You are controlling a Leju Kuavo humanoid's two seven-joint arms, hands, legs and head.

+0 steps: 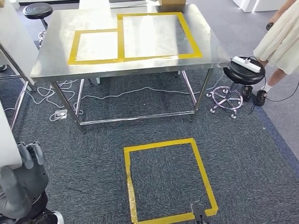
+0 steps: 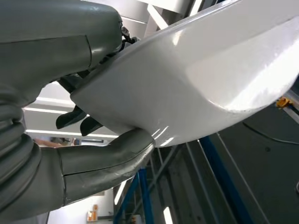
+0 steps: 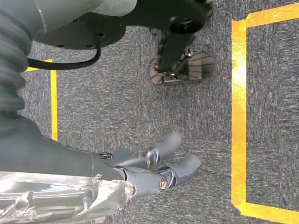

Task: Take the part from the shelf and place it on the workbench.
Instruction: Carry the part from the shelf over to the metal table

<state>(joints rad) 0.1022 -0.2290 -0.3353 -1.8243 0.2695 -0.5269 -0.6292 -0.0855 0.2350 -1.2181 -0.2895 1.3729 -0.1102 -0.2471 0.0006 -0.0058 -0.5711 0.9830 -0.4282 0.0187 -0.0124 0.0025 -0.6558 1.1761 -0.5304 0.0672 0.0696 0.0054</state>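
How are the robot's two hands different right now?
The left hand grips a white part, thumb below and fingers above; the right hand holds nothing. The left hand is raised beside the body; the right hand hangs over the carpet. Both are grey with ribbed wrist covers.

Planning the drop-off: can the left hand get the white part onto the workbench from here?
Probably not yet: the left hand grips the white part, but open carpet separates it from the workbench.

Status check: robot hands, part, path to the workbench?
Left robot hand grips white part. Right robot hand hangs empty, fingers apart. Workbench ahead; carpet between bare.
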